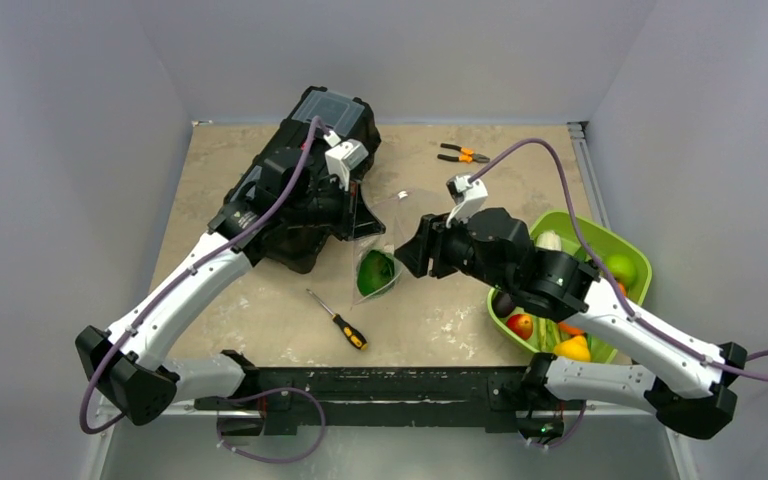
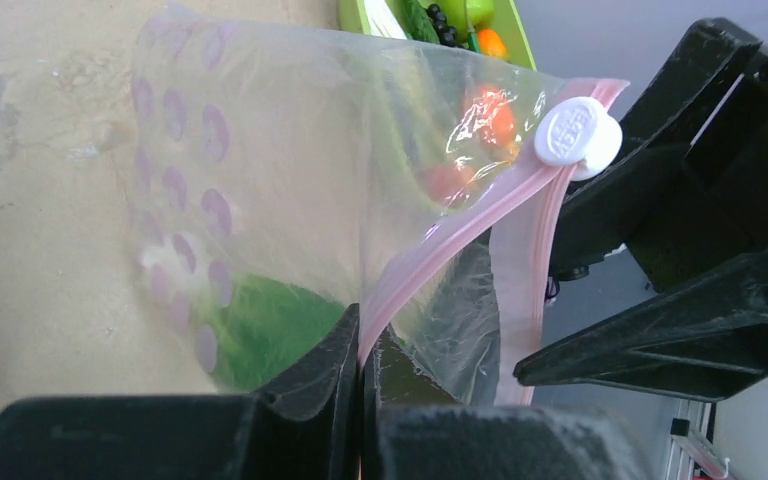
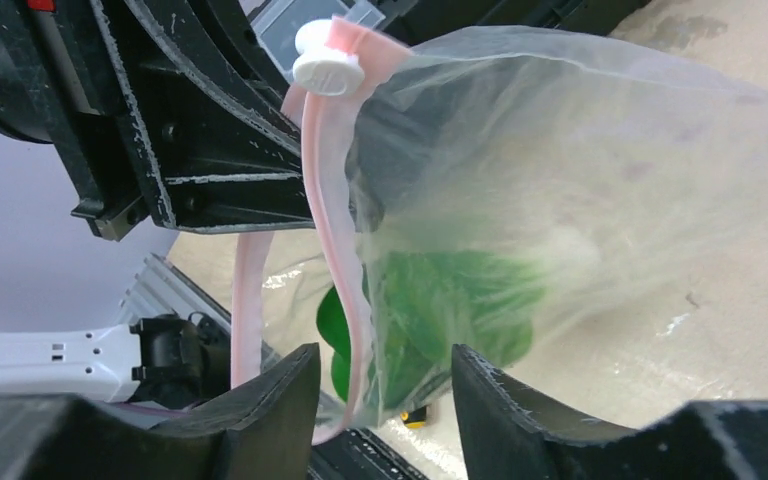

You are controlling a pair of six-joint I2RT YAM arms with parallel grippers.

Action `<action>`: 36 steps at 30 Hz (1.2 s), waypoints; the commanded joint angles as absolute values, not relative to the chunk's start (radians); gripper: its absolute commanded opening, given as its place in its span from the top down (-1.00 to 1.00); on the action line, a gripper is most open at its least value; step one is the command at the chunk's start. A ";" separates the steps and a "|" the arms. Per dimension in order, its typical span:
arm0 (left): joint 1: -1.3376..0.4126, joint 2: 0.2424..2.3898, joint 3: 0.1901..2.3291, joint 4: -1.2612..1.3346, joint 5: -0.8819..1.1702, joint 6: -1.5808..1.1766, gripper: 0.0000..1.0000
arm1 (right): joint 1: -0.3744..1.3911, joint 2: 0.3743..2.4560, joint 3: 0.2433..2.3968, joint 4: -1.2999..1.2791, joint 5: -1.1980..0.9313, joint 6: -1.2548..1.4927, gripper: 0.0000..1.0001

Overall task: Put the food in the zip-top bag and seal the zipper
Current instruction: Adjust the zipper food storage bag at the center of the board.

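The clear zip-top bag (image 1: 385, 238) hangs above the table between my two grippers, its mouth open. A green food piece (image 1: 374, 272) lies in its bottom; it also shows in the left wrist view (image 2: 270, 330) and the right wrist view (image 3: 440, 300). My left gripper (image 2: 363, 345) is shut on one lip of the pink zipper (image 2: 460, 235), whose white slider (image 2: 577, 132) sits at the far end. My right gripper (image 3: 380, 365) is open, its fingers on either side of the other pink lip (image 3: 345, 250) and the bag's lower part. More food (image 1: 572, 345) lies in the bowl.
A lime-green bowl (image 1: 628, 245) stands at the right under my right arm. A black toolbox (image 1: 310, 165) is at the back left behind my left gripper (image 1: 360, 222). Orange-handled pliers (image 1: 463, 153) lie at the back. A screwdriver (image 1: 338, 320) lies near the front.
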State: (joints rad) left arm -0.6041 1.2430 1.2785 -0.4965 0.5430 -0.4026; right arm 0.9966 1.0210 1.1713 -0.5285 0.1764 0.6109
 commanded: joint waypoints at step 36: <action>-0.632 1.257 1.250 -0.453 0.397 -0.412 1.00 | 1.033 0.996 1.209 -0.444 0.184 0.549 -0.60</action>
State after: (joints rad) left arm -0.6285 1.2694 1.2304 -0.4732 0.4156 -0.4267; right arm 1.0031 0.8749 1.1263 -0.5201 0.2764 0.6205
